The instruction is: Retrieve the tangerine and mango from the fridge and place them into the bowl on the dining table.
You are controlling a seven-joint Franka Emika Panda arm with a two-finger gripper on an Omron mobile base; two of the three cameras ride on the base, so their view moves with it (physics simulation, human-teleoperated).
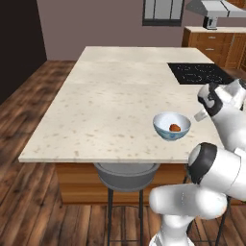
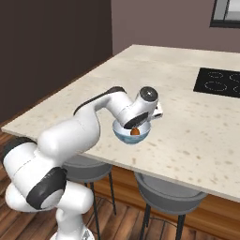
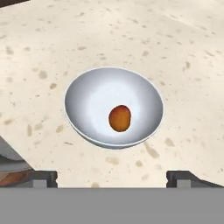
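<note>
Two dark finger tips of the gripper [image 3: 112, 178] stand wide apart at the bottom of the hand view, holding nothing, poised over the small round bowl [image 3: 94, 94], pale blue-white outside and white inside. One small orange-brown fruit [image 3: 120, 118] lies in the bowl's bottom; whether it is the tangerine or the mango is hard to tell from its blurred shape. The bowl stands near the front edge of the dining table [image 1: 105, 101], a large island with a beige speckled stone top on a wooden base. An inset black cooktop [image 1: 199, 73] sits at the table's far right. Round grey stools [image 1: 126, 174] are tucked under the near edge, partly hidden by the top. Dark wooden planks [image 1: 29, 202] cover the floor, and a mauve wall [image 1: 96, 21] closes the far side of the room, where wooden cabinets [image 1: 216, 45] and a grey range hood [image 1: 216, 8] are cut off at the right. In the right base view the arm's wrist covers the bowl's far rim. No writing or labels can be read anywhere.
</note>
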